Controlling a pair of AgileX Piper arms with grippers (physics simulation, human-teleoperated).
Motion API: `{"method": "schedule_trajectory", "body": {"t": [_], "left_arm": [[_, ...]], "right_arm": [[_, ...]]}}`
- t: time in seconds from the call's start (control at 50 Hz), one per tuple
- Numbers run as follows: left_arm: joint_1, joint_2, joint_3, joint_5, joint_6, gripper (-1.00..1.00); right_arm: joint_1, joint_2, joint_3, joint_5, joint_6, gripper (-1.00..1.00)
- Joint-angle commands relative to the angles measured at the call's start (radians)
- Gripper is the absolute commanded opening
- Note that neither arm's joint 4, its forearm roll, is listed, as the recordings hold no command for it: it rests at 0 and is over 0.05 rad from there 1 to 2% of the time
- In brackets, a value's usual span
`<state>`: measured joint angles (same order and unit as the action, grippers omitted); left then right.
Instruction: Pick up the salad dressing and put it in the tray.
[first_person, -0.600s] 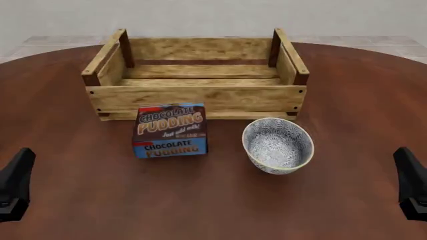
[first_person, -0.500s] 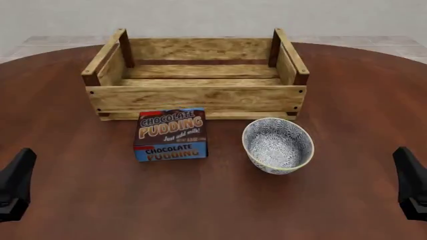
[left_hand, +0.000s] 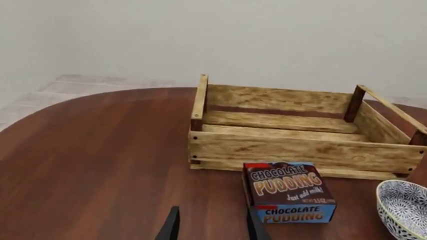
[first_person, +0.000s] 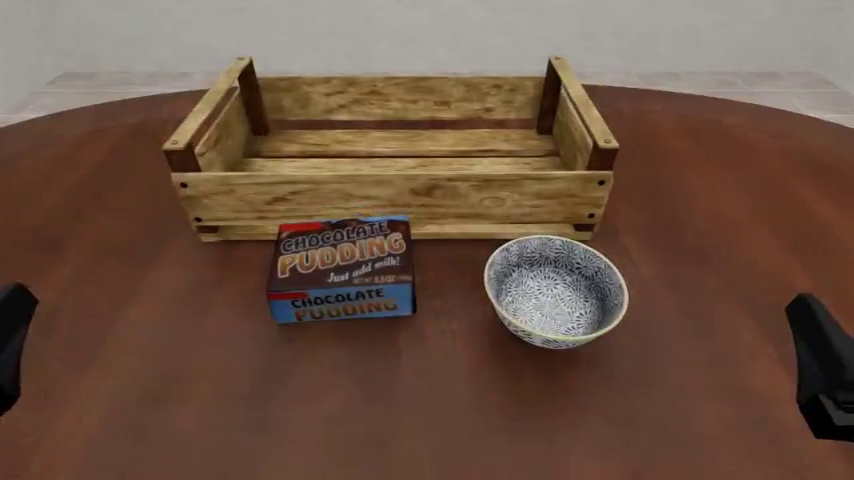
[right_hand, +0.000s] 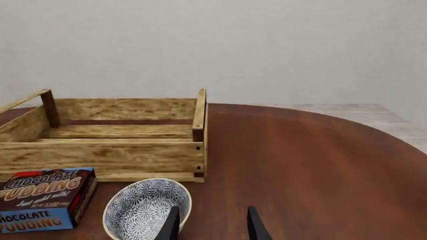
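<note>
Checking the three current views, I find no salad dressing anywhere. It is not on the table (first_person: 400, 410), not in the tray (first_person: 400, 198), and not in either wrist view. I cannot say where the bottle stands; it may be outside all three frames.

Change noted: in the front view the left gripper (left_hand: 213, 231) has drawn back toward the left edge and now shows only as a dark sliver there, where half a second ago more of it was visible. The right gripper (right_hand: 212, 227) has not shifted. The pudding box (first_person: 342, 268), the bowl (first_person: 567, 335) and the tray sit as they did. My judgement is that the left arm is repositioning and that no approach to the target has begun, so the task is at its very start.

Gripper condition: the left wrist view shows the left fingertips parted with bare table between them, holding nothing. The right wrist view shows the same for the right pair, whose left fingertip overlaps the bowl's rim in the picture only.

Clearances:
- The pudding box lies just in front of the tray's near wall, toward its left half.
- The bowl sits to the box's right and is also near that wall.
- The tray interior is unoccupied.
- The corner posts rise above the slats, and a lowering bottle should stay clear of them.
- Open tabletop runs wide on both flanks and in front of both arms.
</note>
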<state>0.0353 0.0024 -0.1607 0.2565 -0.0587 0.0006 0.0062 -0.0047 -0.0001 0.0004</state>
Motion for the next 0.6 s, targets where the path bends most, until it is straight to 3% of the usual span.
{"method": "schedule_trajectory", "body": {"t": [0.02, 0.08, 0.1, 0.16, 0.3, 0.4, 0.46, 0.5, 0.56, 0.58, 0.6], "left_arm": [[0.069, -0.002, -0.167, 0.26, 0.072, 1.0], [0.072, -0.001, -0.195, 0.315, 0.079, 1.0], [0.076, 0.0, -0.208, 0.352, 0.047, 1.0], [0.109, -0.001, -0.241, 0.426, 0.109, 1.0], [0.174, 0.006, -0.316, 0.569, 0.121, 1.0], [0.246, 0.03, -0.409, 0.663, 0.243, 1.0], [0.252, 0.052, -0.447, 0.693, 0.228, 1.0], [0.251, 0.063, -0.48, 0.728, 0.265, 1.0], [0.24, 0.115, -0.498, 0.764, 0.223, 1.0], [0.269, 0.104, -0.514, 0.768, 0.268, 1.0], [0.255, 0.112, -0.535, 0.786, 0.248, 1.0]], "right_arm": [[0.0, 0.0, 0.0, 0.0, 0.0, 1.0], [0.0, 0.0, 0.0, 0.0, 0.0, 1.0], [0.0, -0.001, -0.001, 0.002, 0.0, 1.0], [0.0, -0.001, 0.001, 0.0, 0.0, 1.0], [0.0, -0.002, 0.0, 0.002, 0.0, 1.0], [0.001, -0.001, 0.0, 0.001, 0.0, 1.0], [0.001, -0.001, 0.0, 0.001, 0.0, 1.0], [0.001, -0.001, 0.0, 0.001, 0.0, 1.0], [0.001, -0.001, 0.0, 0.001, 0.0, 1.0], [0.001, -0.001, 0.0, 0.001, 0.0, 1.0], [0.001, -0.001, 0.0, 0.001, 0.0, 1.0]]}}
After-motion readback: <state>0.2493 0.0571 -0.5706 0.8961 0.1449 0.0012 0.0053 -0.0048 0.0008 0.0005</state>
